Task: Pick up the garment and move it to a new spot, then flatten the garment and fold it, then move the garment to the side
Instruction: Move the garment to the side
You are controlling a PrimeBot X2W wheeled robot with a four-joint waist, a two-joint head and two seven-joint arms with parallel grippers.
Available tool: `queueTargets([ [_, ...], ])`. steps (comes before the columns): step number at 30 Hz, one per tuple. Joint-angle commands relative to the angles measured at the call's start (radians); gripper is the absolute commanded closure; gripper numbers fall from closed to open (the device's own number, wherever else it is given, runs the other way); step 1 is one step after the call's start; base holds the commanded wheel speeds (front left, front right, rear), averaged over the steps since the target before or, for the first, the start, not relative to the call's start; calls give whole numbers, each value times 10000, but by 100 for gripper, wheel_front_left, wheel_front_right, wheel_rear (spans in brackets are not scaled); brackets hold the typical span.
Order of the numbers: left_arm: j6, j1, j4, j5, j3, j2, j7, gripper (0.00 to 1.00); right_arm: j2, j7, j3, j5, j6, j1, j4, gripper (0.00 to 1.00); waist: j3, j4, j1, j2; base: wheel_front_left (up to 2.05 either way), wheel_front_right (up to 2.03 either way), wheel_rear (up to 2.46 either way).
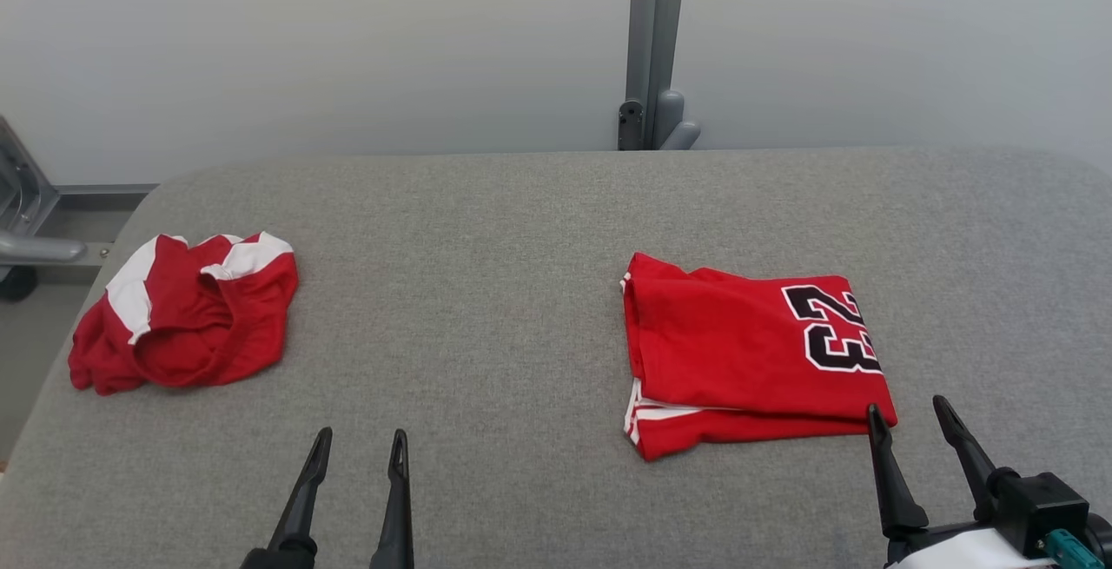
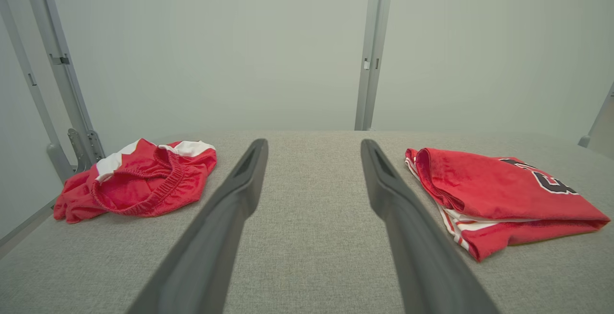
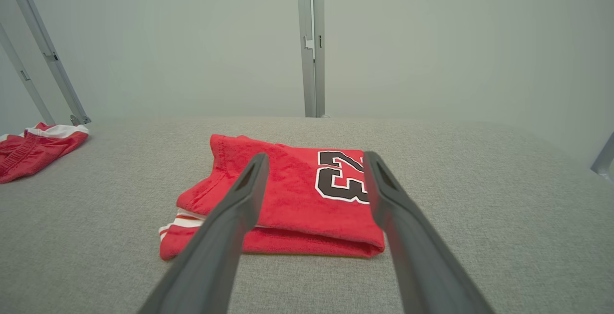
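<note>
Left gripper at lower left: long dark tapered fingers spread wide, nothing held, bare grey weave between them. Right gripper at lower right: likewise wide apart and empty, fingertips by the near right corner of the folded jersey, contact unclear.

Folded jersey on the right half of the padded table: red, soft-napped, a neat layered rectangle, black white-edged "23" on top, striped white trim peeping from the lower layer. Crumpled shorts well apart, near the table's left edge: red with white panels, a loose rounded heap.

From the left wrist: gathered elastic waistband, open like a ring. From the right wrist: thick rounded fold along the jersey's near edge. From the head: numeral seen flat from above, grey metal post behind the table.
</note>
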Motion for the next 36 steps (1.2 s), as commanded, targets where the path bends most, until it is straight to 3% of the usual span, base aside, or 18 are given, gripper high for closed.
queueTargets([
  [1, -46, 100, -19, 48, 28, 13, -34, 0, -17, -39, -13, -51, -4, 54, -5, 0, 14, -1, 0, 0, 0, 0, 0],
  [14, -178, -173, 54, 141, -148, 14, -34, 0, -37, -41, 131, 229, -4, -123, 234, 0, 76, 191, 0, 0, 0, 0, 0],
  [24, -238, -574, -159, 243, -376, 14, -33, 0, -573, -39, 581, 685, -4, -1500, 1655, 0, 625, 502, 0, 0, 0, 0, 0],
  [36, -465, -1439, -227, 87, -703, 14, -34, 0, -1766, -39, 1013, 3784, -4, -4170, 4926, 0, 1939, 866, 0, 0, 0, 0, 0],
])
